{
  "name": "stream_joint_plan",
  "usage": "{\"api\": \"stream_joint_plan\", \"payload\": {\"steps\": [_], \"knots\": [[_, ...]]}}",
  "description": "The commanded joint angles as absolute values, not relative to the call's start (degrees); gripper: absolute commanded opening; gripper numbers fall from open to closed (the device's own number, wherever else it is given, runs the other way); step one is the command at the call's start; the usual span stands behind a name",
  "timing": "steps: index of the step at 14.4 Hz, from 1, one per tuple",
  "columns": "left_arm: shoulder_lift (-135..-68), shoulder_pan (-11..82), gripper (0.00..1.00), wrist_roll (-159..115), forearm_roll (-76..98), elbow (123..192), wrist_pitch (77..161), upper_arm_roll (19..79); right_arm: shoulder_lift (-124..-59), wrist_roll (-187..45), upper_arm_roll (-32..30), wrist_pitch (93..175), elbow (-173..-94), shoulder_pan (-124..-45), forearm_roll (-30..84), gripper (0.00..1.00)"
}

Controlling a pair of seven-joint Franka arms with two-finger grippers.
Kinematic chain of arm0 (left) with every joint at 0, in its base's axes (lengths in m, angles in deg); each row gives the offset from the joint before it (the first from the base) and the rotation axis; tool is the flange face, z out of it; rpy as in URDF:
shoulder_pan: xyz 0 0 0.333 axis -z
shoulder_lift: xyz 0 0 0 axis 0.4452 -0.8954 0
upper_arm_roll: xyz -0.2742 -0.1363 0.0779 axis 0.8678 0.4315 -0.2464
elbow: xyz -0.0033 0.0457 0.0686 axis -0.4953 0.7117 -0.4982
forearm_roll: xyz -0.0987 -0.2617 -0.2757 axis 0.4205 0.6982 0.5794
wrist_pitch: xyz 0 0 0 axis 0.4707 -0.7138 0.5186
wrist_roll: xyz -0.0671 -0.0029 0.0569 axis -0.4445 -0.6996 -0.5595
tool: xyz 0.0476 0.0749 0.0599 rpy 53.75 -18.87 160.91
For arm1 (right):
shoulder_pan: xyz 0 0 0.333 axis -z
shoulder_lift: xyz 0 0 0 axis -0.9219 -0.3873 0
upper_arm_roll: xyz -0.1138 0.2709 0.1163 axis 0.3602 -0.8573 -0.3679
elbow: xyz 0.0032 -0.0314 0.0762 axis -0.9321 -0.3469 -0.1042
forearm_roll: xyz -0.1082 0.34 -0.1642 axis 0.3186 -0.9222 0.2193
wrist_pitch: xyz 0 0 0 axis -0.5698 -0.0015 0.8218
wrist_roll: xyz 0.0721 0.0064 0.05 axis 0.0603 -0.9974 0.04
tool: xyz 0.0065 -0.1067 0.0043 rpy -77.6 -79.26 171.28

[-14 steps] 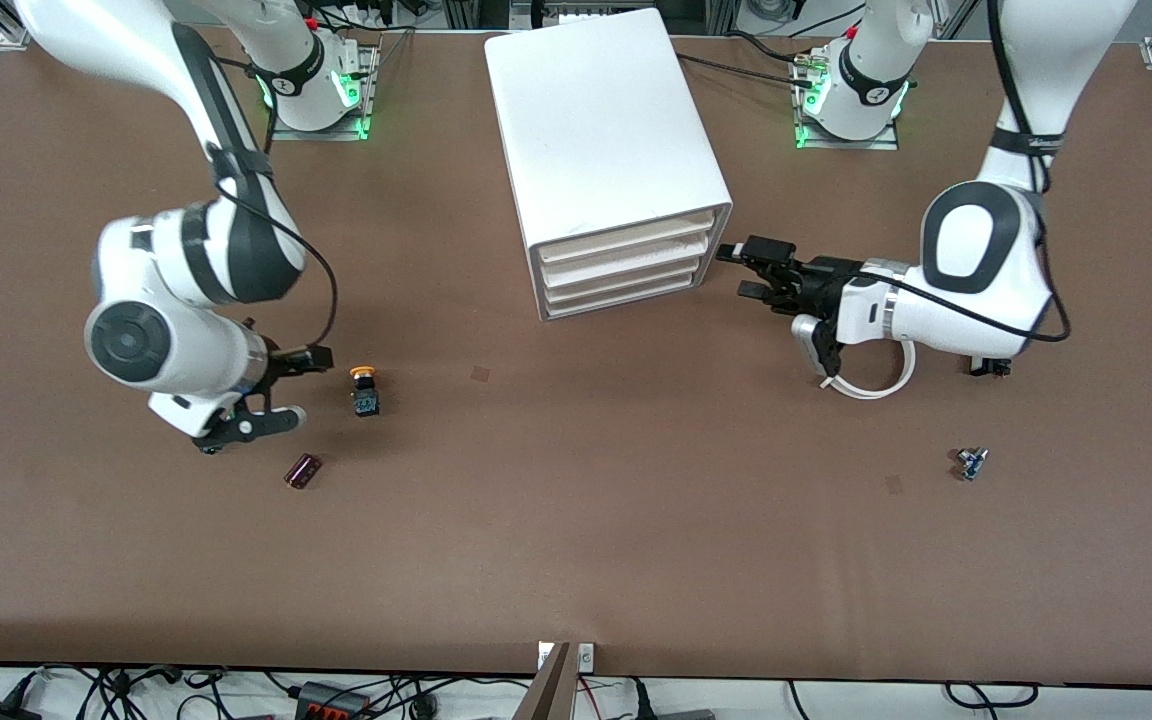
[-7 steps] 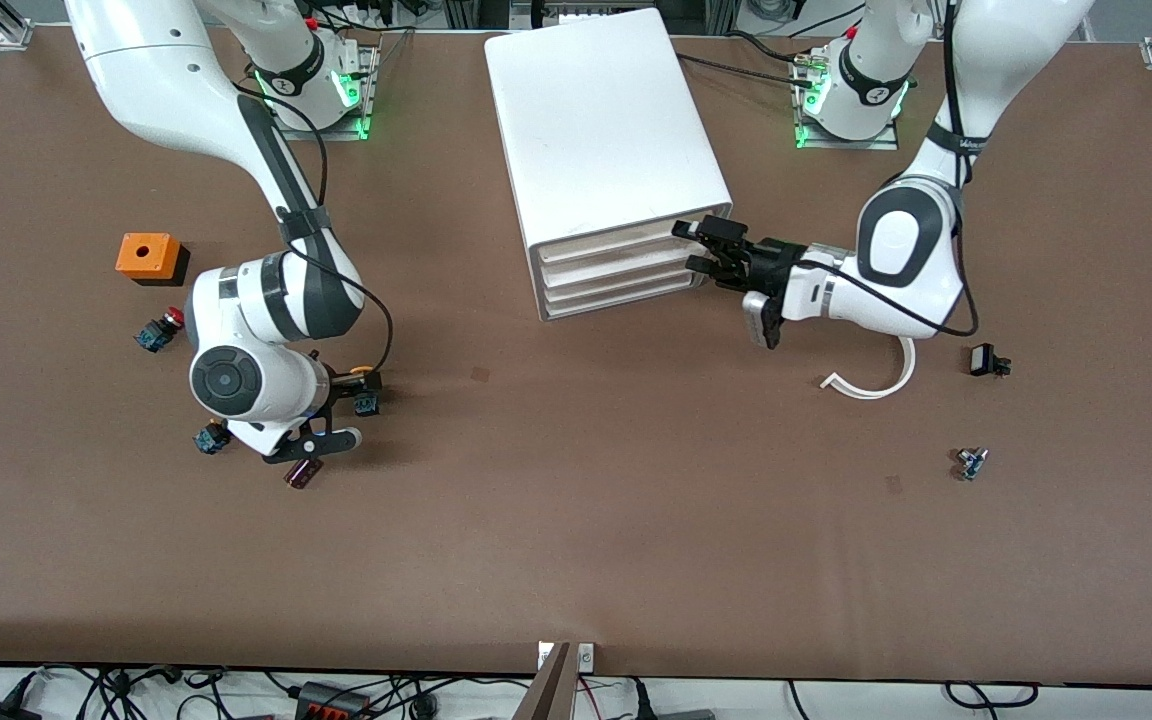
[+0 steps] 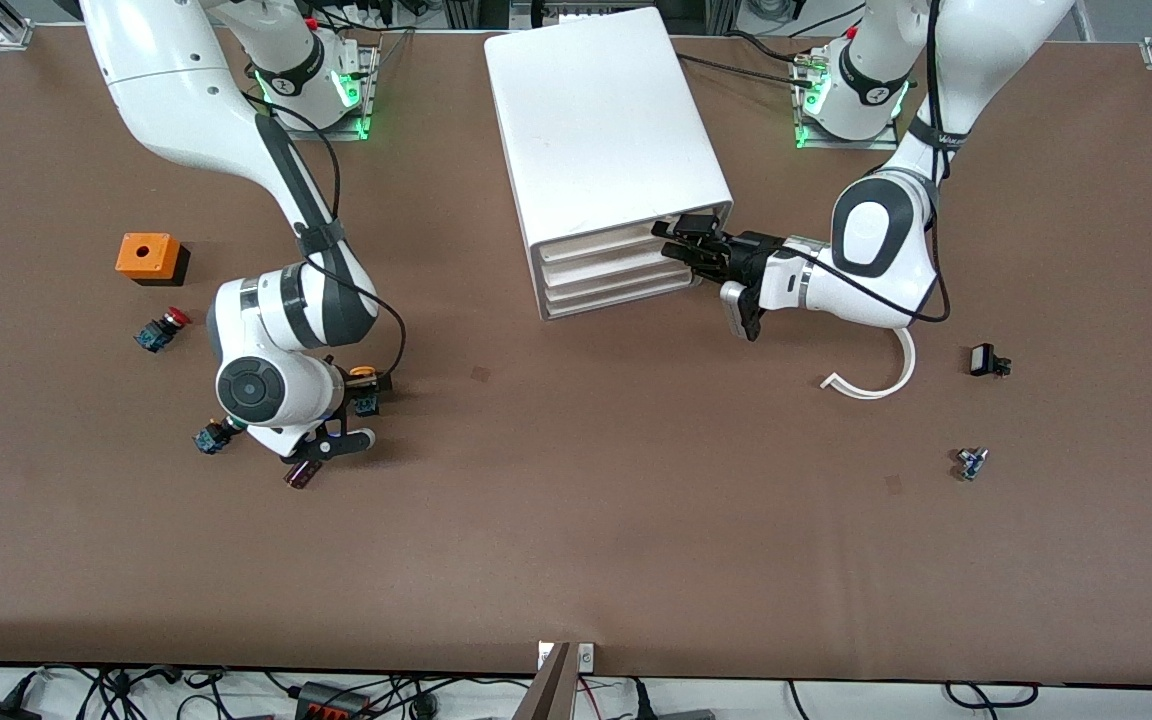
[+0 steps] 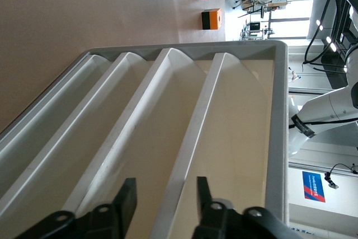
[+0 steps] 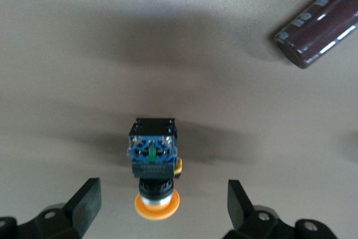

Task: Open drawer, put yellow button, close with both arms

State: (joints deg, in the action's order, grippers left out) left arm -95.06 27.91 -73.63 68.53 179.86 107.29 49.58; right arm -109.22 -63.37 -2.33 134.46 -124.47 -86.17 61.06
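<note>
Right claw (image 5: pixel 162 205) gapes above yellow button (image 5: pixel 154 163) near a maroon cylinder (image 5: pixel 319 19); left claw (image 4: pixel 162 202) seemingly pinches drawer (image 4: pixel 196 138) lip.

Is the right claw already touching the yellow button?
Apart. The right wrist view shows the yellow button lying on the table below the open fingers of the right claw, with bare table on both sides.

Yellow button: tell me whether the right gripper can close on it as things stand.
Not yet. The right gripper is open but still too high above the yellow button, which lies on the table with nothing between it and the fingers.
</note>
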Motion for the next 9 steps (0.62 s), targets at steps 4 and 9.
{"api": "stream_joint_plan", "payload": {"steps": [4,9], "knots": [[-95.25,27.14,0.01,-75.94,69.59,180.26,107.34,50.45,-111.65,-62.75,-2.48,137.08,-123.92,-86.55,59.38,0.98],[-100.24,26.87,0.01,-75.07,68.81,173.25,107.52,49.83,-112.09,-62.92,-2.48,137.34,-124.01,-86.9,57.18,0.88]]}}
